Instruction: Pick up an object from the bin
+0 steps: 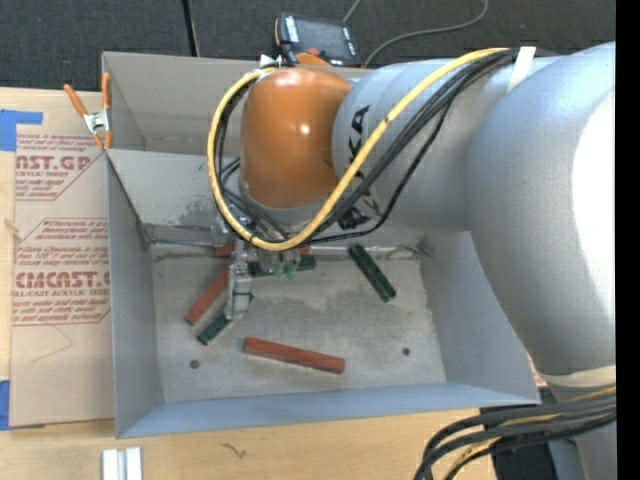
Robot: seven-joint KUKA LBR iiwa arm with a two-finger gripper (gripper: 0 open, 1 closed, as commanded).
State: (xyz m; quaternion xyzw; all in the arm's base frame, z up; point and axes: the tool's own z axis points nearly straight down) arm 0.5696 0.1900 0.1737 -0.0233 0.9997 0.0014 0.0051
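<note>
Bulky grey arm (540,198) sits nearest, reaching in from the right, its orange wrist cover (290,138) tipped down toward the floor of the grey bin (130,268). Long red-brown bar (293,356) lies flat on the near floor with open room all round. Dark green bar (372,273) lies angled right of centre, clear. Short red-brown bar (205,300) is left-middle, just beside the gripper (240,293), with a small dark green piece (212,332) at its near end. Likely target is one of that pair; cannot tell which. Claw state: cannot tell. Left wall is near, so sideways room is tight.
</note>
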